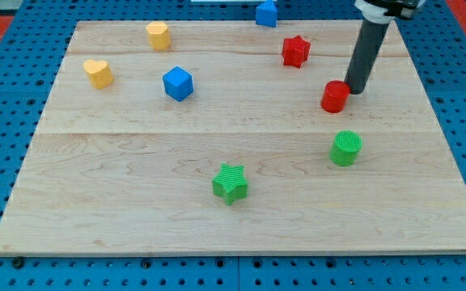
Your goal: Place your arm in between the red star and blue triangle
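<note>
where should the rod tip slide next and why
Probably toward the view's top left. My tip sits right beside the red cylinder, below and right of the red star. The blue triangle lies at the board's top edge, up-left of the star. The gap between those two is the goal, so I'd pass to the star's right to avoid nudging it.

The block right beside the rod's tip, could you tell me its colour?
Red: the red cylinder, touching my tip in the camera view.
</note>
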Controlling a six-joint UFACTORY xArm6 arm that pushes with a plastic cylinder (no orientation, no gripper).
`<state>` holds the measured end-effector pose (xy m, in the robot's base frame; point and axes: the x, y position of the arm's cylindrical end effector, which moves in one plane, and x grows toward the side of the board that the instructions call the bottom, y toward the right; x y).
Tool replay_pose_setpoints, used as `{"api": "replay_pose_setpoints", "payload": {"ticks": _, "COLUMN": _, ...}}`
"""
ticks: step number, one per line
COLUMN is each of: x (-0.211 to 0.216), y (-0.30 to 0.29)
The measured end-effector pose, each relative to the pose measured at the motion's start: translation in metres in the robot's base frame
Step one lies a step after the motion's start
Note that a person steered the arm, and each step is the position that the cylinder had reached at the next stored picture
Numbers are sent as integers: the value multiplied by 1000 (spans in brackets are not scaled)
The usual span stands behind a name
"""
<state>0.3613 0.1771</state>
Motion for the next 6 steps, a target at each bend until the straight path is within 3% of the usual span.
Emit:
{"api": "replay_pose_setpoints", "payload": {"ticks": 1, "x": -29, "y": 67}}
{"api": "replay_pose_setpoints", "payload": {"ticks": 2, "x": -98, "y": 123}}
{"api": "replay_pose_setpoints", "payload": {"ticks": 3, "x": -165, "y": 110}}
{"api": "replay_pose_setpoints", "payload": {"ticks": 4, "x": -170, "y": 101}}
{"api": "replay_pose_setpoints", "payload": {"ticks": 6, "x": -140, "y": -98}}
